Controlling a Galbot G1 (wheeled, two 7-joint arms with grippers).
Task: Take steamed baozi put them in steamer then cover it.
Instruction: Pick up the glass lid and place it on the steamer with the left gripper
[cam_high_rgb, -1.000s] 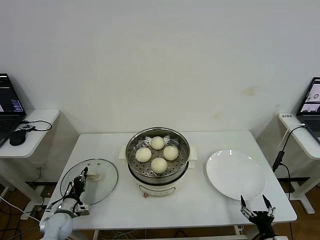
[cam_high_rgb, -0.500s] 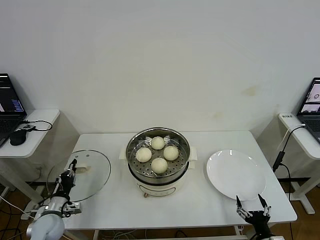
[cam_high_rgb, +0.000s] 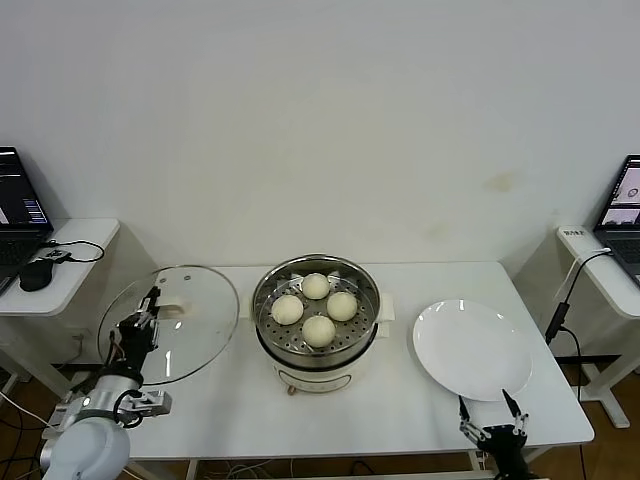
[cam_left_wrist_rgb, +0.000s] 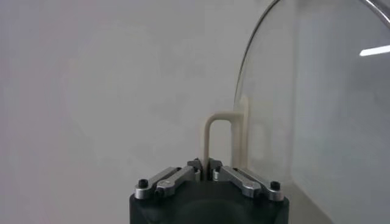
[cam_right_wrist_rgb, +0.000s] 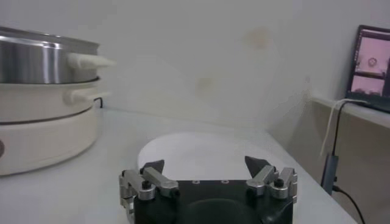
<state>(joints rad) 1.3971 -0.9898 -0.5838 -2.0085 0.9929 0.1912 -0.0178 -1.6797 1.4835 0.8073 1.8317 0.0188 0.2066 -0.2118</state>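
1. The steamer stands at the middle of the white desk, a shiny steel pot on a white base, uncovered.
2. The 4 steamed baozi lie on the perforated tray inside the steamer, grouped close together, cream-white and unmarked.
3. The glass lid is off the desk surface, held tilted over the desk's left edge, apart from the steamer rim.
4. The left gripper is at the lid, above the desk's left edge. In the left wrist view its fingers are closed tight on the cream handle of the lid, with the handle loop standing up from between them and the glass pane just beside it.
5. The right gripper sits low at the front edge of the desk near the front right corner, just in front of the white plate. Its fingers are spread wide and hold nothing.
6. The plate lies flat on the right part of the desk, well apart from the steamer.
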